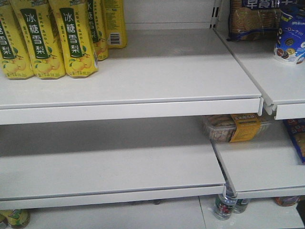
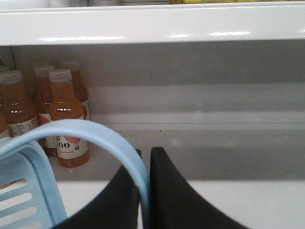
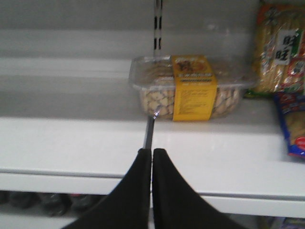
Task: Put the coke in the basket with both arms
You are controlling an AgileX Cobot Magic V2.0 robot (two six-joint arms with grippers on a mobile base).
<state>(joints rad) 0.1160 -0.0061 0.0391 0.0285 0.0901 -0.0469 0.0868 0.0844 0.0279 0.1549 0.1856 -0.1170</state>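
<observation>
1. Well, from the front camera I see white store shelves; far left on the top one stand tall yellow cartons with green labels, packed side by side.
2. To their right the top shelf is bare, and so is the wide shelf below it.
3. Further right, a clear tray of snacks with a yellow band lies on the lower right shelf, tucked under the upper board.
4. At the far right, a bag of biscuits and a blue-and-white tub sit on the upper right shelf.
5. Small bottles stand on the bottom level, below the seam between the lower boards.
6. My left pincer is closed on the handle of the pale blue basket; the handle arches up from the left and runs down between my two black fingers.
7. The basket's slotted wall fills the lower left corner of that wrist view, and orange juice bottles stand on the shelf behind it.
8. My right pincer is closed with nothing in it; its two fingers meet, pointing at the shelf edge in front of the snack tray.
9. Right of the tray lie colourful snack bags.
10. The coke appears in none of my views, so I cannot tell where it is.
</observation>
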